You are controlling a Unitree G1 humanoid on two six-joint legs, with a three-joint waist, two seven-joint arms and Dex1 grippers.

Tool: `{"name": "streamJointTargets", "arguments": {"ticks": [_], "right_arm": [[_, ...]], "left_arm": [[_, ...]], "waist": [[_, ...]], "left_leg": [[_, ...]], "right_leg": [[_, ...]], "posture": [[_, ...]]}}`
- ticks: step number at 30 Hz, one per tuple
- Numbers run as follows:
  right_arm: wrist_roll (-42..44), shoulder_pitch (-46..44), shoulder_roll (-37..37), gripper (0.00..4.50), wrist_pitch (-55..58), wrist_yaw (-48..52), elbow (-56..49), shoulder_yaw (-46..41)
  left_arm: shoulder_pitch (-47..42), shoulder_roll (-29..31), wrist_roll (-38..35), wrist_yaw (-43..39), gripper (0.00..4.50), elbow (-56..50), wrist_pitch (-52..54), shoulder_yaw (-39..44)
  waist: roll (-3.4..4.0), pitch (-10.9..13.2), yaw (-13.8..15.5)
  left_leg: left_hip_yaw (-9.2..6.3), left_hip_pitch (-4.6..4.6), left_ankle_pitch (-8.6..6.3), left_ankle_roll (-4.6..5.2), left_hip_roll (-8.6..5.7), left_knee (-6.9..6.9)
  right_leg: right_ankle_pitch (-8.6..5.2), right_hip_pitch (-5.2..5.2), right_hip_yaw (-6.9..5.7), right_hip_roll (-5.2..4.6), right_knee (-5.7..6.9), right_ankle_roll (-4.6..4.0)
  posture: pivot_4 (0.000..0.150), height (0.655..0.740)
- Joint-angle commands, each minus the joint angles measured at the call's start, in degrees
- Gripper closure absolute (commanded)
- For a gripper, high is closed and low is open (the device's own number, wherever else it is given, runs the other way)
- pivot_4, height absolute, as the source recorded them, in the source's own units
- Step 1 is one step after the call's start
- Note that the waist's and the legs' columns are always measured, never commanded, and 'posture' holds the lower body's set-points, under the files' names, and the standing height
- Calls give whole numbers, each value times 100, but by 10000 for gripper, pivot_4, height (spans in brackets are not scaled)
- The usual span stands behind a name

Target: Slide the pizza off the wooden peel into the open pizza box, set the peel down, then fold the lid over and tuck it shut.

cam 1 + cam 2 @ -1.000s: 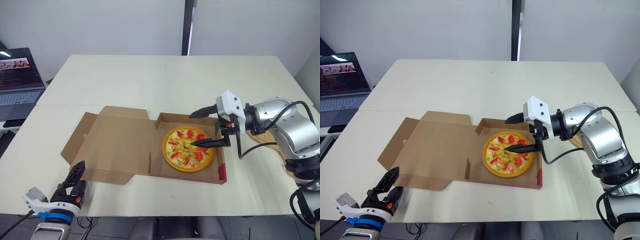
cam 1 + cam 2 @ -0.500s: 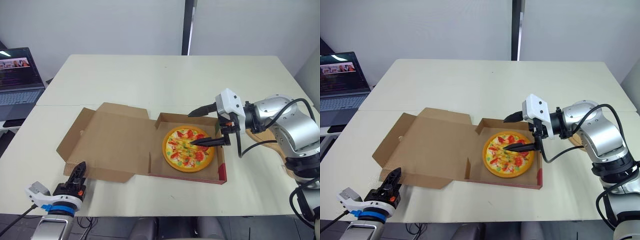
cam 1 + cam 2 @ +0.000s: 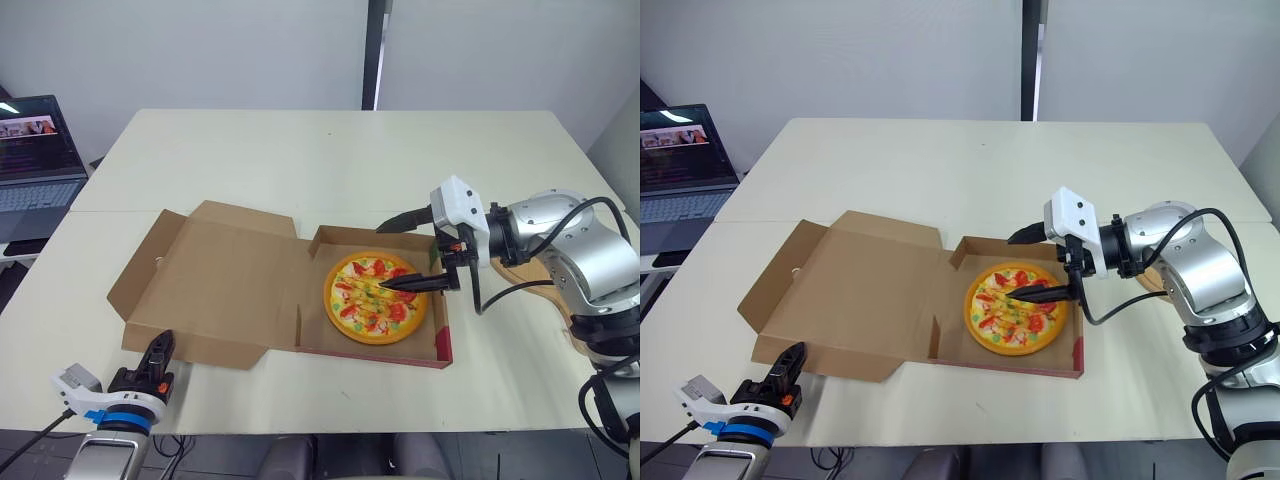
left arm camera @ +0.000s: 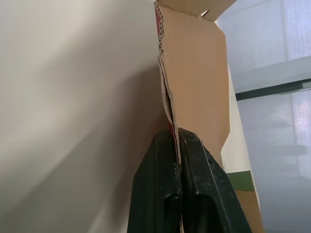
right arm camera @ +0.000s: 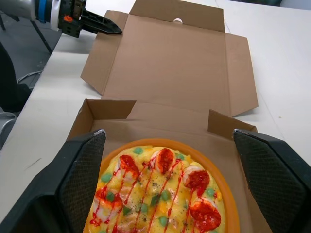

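Note:
The pizza (image 3: 376, 298) lies in the base of the open cardboard box (image 3: 443, 345). The brown lid (image 3: 215, 285) spreads to the left, its outer edge raised a little off the table. My left gripper (image 3: 163, 346) is at the lid's near-left corner, shut on the lid's front flap (image 4: 194, 87); in the left wrist view both black fingers (image 4: 163, 170) pinch the cardboard edge. Over the pizza's right side my right gripper (image 3: 381, 260) hovers open, one finger above the far wall and one above the toppings. The wooden peel (image 3: 520, 270) lies on the table under my right forearm.
A laptop (image 3: 35, 150) stands on a side desk at the far left. The white table (image 3: 330, 160) stretches bare behind the box. The table's front edge runs just below the box and my left gripper.
My left gripper has shut on the lid's front flap. The lid's left edge has risen slightly and shifted outward. The right arm and the pizza have stayed put.

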Motion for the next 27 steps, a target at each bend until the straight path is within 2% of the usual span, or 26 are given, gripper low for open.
{"name": "streamJointTargets", "arguments": {"ticks": [1,6,8,11,15,20,27], "right_arm": [[-88,-120,66,0,-143,-206,-115,-111],[-423,-142,39,0,-154,-601,205,-159],[-629,-191,-12,3899,-143,-805,564,-199],[-1097,-275,-61,12619,-329,-1156,1086,-131],[-1938,-521,52,27502,-903,-1752,2087,109],[-2707,-842,306,44684,-1676,-1867,3385,594],[-3184,-1122,403,44684,-2452,-1324,4479,960]], "left_arm": [[96,79,70,-251,44601,-179,-65,122],[97,300,59,-389,44601,-207,-52,255],[90,471,37,-472,45000,-192,-29,348],[61,741,14,-603,45000,-149,50,418],[-207,1143,26,-704,45000,-44,144,485],[-747,1632,77,-827,45000,168,343,442],[-1632,2393,370,-1345,45000,954,775,390]], "waist": [[0,0,0],[-2,2,-2],[-5,3,-3],[-5,4,-8],[-3,5,-16],[-3,5,-23],[-2,5,-30]], "left_leg": [[0,0,0,0,0,0],[-4,-4,0,0,0,0],[-5,-5,0,0,0,0],[-8,-6,0,-1,1,-2],[-3,-10,3,-7,0,-6],[-4,-9,13,-24,1,-10],[-9,-6,23,-37,0,-65]], "right_leg": [[0,0,0,0,0,0],[0,-2,-3,0,-3,0],[0,-2,-4,0,-5,0],[0,-2,-8,0,-6,-1],[0,-9,-5,0,-8,-2],[0,-9,-6,1,-10,-2],[5,-11,-10,2,-55,-4]], "posture": [[1500,7400],[1500,7400],[1500,7400],[1500,7400],[1500,7400],[1500,7400],[1500,7400]]}}
